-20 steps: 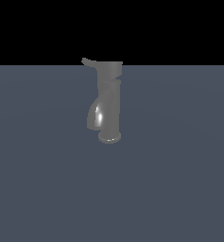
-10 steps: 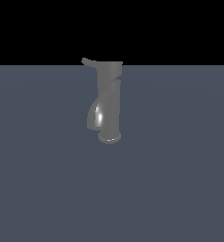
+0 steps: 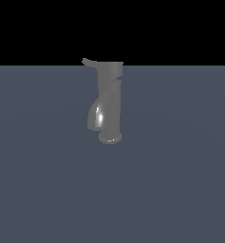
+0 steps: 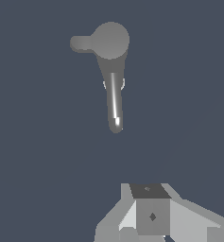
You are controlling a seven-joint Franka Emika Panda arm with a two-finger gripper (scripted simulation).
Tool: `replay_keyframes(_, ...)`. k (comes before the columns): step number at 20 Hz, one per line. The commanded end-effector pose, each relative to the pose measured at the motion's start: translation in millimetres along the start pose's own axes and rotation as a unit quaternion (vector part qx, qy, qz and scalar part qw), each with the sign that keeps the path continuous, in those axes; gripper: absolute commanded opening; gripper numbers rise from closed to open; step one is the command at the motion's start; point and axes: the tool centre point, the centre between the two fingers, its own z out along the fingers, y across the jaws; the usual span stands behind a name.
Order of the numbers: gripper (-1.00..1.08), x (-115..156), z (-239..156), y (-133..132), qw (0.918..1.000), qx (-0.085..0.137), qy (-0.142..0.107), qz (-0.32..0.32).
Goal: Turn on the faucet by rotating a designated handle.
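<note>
Standing upright on the slate-blue tabletop (image 3: 47,190), the faucet (image 3: 110,104) sits near the middle of the exterior view, its flared round base planted on the surface and its glossy curved spout (image 3: 96,116) bending down toward the exterior view's left. From its cylindrical top cap the handle (image 3: 88,61), a thin short lever, sticks out sideways toward the exterior view's left, above the spout. Through my wrist camera I look down on the cap, the handle (image 4: 81,43) and the spout (image 4: 114,104) from above. My pincer (image 4: 153,217) shows only as pale grey body parts at the frame's edge, well apart from the faucet, touching nothing; I cannot tell whether it is released or clenched.
</note>
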Motion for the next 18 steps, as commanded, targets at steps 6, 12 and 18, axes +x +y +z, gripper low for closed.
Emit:
replay_keyframes(6,-1.00,39.0,10.7,-11.5,0.9955,0.018,-0.012,0.092)
replay_keyframes(12,-1.00,71.0,23.5,-21.0,0.9850,0.026,-0.022,0.169)
replay_keyframes(18,-1.00,102.5,39.9,-30.5,0.9681,0.028,-0.031,0.247)
